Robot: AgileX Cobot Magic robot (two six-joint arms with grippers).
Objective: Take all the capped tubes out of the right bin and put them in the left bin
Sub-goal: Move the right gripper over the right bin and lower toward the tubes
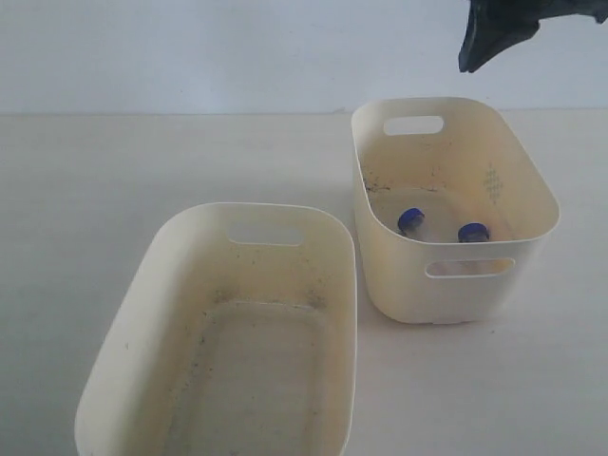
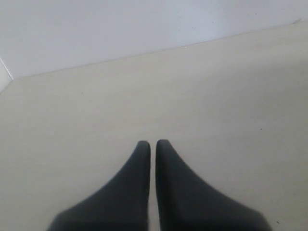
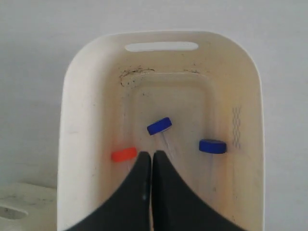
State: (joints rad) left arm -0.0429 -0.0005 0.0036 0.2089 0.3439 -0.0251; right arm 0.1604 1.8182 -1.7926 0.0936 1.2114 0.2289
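Right wrist view showed my right hand (image 3: 152, 154) narrow, empty, above the capped tubes (image 3: 159, 126); the first pick, I judged, needed it opened.

We find no word, number or brand that we can read in any view. The only sign is a faint grey zigzag mark (image 1: 491, 180) on an inner side wall of the right bin (image 1: 446, 290). It is a pattern and forms no letters that we can make out.
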